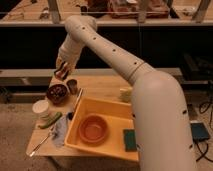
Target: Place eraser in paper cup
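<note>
Dim room, with a dark shelf and a long bench running across the back. Wooden table (100,87) stood in the middle of the frame on a speckled floor.

White arm (115,55) rose from the lower right, arched to the top centre and bent down to the upper left. Gripper (61,74) hung at its end above the far left corner of the table. It was just above and left of the metal cup (72,84) and over the far rim of the dark bowl (57,93). Claw was closed around the eraser (61,73), a small reddish-pink block pinched at the tip, clear of the table.

Paper cup (41,107) stood upright at the left edge of the table, below and left of the dark bowl and close to it. It was well below the gripper in the frame, with the bowl between them. Could not see into the cup.

Yellow tray (107,102) filled the near centre of the table. An orange bowl (93,127) sat in its left half and a green sponge (130,140) lay at its near right corner.

A long green item (51,120) lay just below the paper cup. A spoon (39,143) lay at the near left corner, angled toward the frame's lower left.
</note>
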You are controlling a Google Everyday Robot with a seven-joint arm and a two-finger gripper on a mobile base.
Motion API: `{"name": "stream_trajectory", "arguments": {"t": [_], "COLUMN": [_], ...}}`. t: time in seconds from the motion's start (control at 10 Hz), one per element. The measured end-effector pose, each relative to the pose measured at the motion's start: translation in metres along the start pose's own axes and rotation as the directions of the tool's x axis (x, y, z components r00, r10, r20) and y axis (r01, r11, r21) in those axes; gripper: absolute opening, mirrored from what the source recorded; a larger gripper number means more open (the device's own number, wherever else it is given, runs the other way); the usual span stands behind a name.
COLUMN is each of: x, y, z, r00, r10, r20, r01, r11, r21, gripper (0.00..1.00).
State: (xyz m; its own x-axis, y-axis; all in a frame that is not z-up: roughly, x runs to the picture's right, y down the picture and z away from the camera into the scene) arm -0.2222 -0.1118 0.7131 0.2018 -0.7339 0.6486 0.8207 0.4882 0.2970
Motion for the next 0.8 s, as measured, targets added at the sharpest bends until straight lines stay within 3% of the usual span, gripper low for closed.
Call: {"name": "stream_trajectory", "arguments": {"t": [0.3,0.5,0.7,0.8], "x": [-0.059,-0.092,-0.115,-0.122], "y": [-0.044,-0.072,-0.087,-0.081], "z": [0.035,0.056,0.083,0.097], "r00": [0.989,0.964,0.932,0.921], "r10": [-0.143,-0.257,-0.346,-0.369], "r20": [0.045,0.074,0.111,0.129], "r01": [0.141,0.252,0.342,0.369], "r11": [0.989,0.965,0.938,0.929], "r21": [0.053,0.075,0.057,0.025], "gripper": [0.14,0.14,0.14,0.14]}}
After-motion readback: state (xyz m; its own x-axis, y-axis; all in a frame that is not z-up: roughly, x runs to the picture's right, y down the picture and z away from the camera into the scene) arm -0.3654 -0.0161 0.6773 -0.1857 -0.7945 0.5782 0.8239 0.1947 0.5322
